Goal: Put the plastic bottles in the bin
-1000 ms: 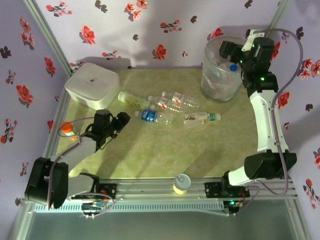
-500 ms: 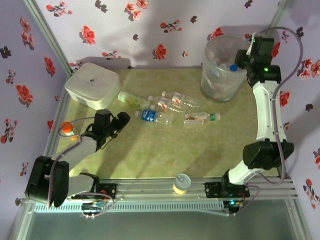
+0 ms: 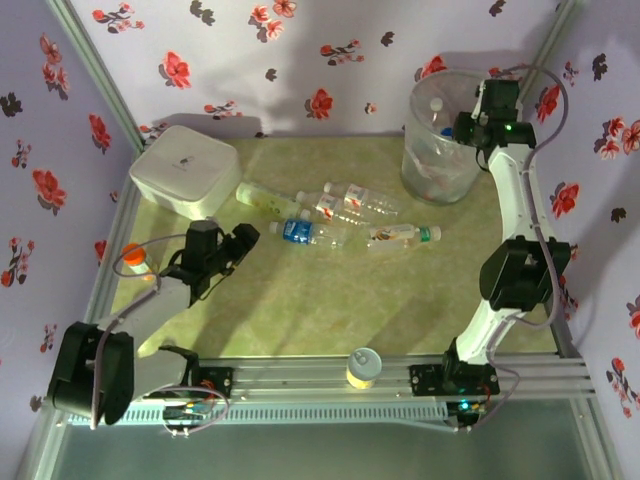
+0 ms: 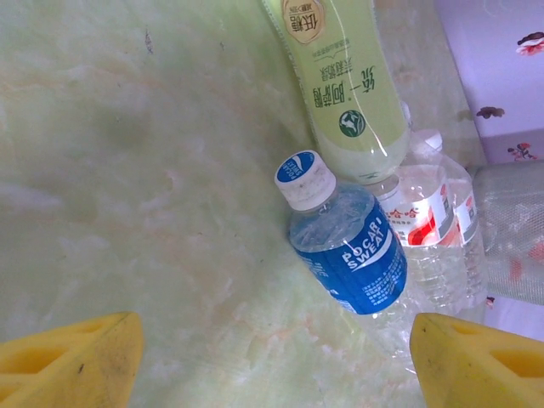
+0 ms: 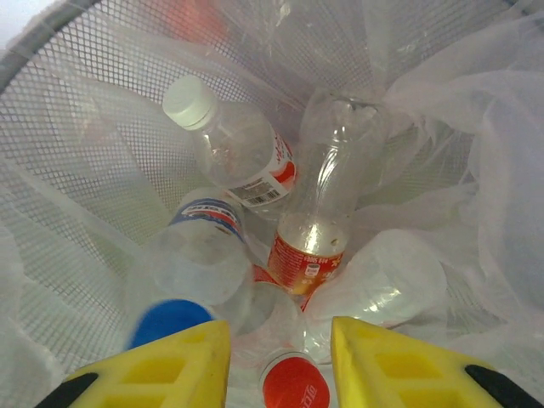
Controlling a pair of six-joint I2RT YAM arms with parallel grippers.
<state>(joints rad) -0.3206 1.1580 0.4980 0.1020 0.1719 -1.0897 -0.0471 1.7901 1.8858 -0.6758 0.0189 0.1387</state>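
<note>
Hanging over the open mouth of the bin, the right gripper keeps its yellow fingers close together, only a narrow gap between them and nothing clamped. Beneath it, inside the bag-lined mesh wall, lie several plastic bottles. A white-capped bottle with a red label is farthest ahead. A capless bottle with an orange-red label lies just to the right of that, and a blue-labelled bottle is nearer the left finger. Closest under the fingertips sit a blue cap and a red cap.

On the far side of the table, the left gripper sits low over the green surface, fingers spread wide and empty. Just ahead of it — inside the span of its two fingers — a Pocari Sweat bottle lies on its side, its white cap towards the gripper. A pale green drink bottle lies beyond it. A clear red-labelled bottle rests just beside the Pocari bottle, towards the right finger. Farther to the right, a green-capped bottle lies on the table, outside the bin.
</note>
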